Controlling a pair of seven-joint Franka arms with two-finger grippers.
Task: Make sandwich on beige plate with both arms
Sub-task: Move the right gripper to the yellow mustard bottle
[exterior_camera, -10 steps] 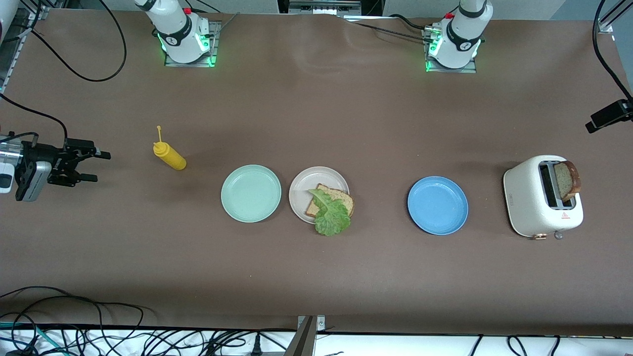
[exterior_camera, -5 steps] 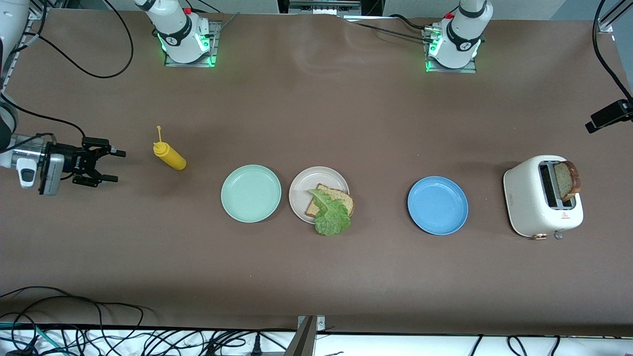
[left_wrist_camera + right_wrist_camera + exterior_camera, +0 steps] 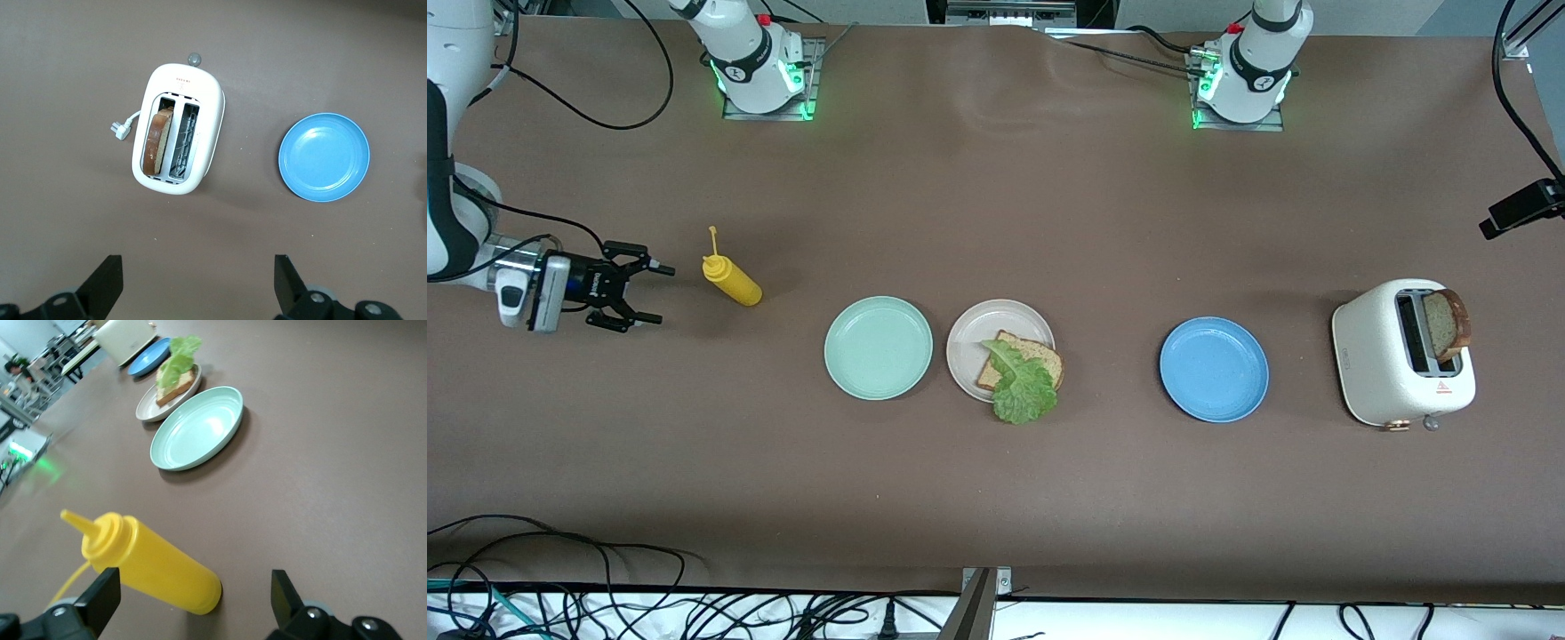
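The beige plate (image 3: 980, 331) sits mid-table with one brown bread slice (image 3: 1039, 354) on it, and a ruffled lettuce leaf (image 3: 1024, 387) lies over the slice and the plate's rim. A second slice (image 3: 1448, 324) stands in the toaster (image 3: 1392, 378). My right gripper (image 3: 654, 292) hangs tilted and open just short of a yellow squeeze bottle (image 3: 734, 283), toward the right arm's end of the table. In the right wrist view the bottle (image 3: 153, 563) leans between the open fingers (image 3: 107, 587). My left gripper (image 3: 198, 277) hangs open and empty high over the toaster (image 3: 179, 130) and shows at the right edge of the front view.
A mint-green plate (image 3: 878, 348) sits just beside the beige plate on the bottle's side. A blue plate (image 3: 1214, 369) lies between the beige plate and the toaster. Both arm bases stand along the table's edge farthest from the front camera. Cables run along the nearest edge.
The right gripper has travelled from the table's end toward the yellow bottle and now sits close beside it, still open. Plates, bread, lettuce and toaster have not moved.
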